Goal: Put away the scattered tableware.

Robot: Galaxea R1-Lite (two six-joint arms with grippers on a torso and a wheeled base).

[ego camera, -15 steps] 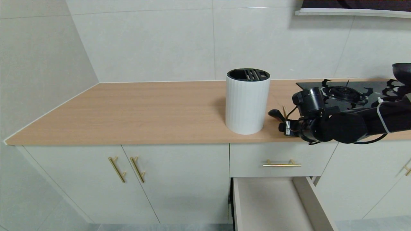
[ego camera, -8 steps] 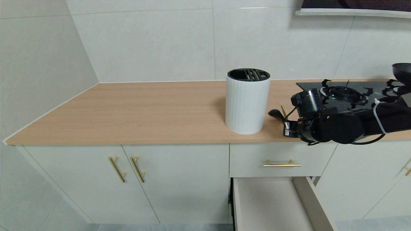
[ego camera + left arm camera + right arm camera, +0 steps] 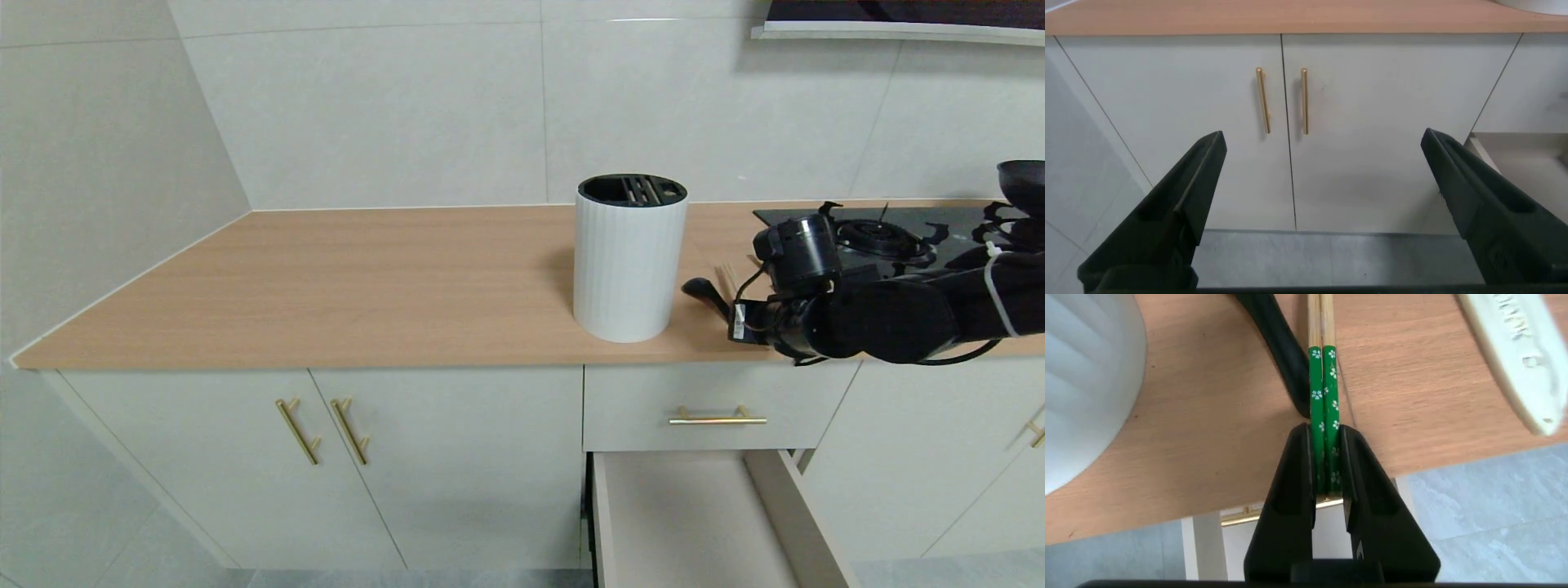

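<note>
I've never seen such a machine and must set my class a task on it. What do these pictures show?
It is a two-armed robot on wheels. The wide picture comes from its head camera, the other two from wrist cameras. On the light wooden countertop stands a white ribbed cylindrical holder; nearby lie a black utensil handle and a cream flat utensil. The right arm's fingers are shut on a pair of wooden chopsticks with green flowered ends. The left arm's fingers are open, facing white cabinet doors.
</note>
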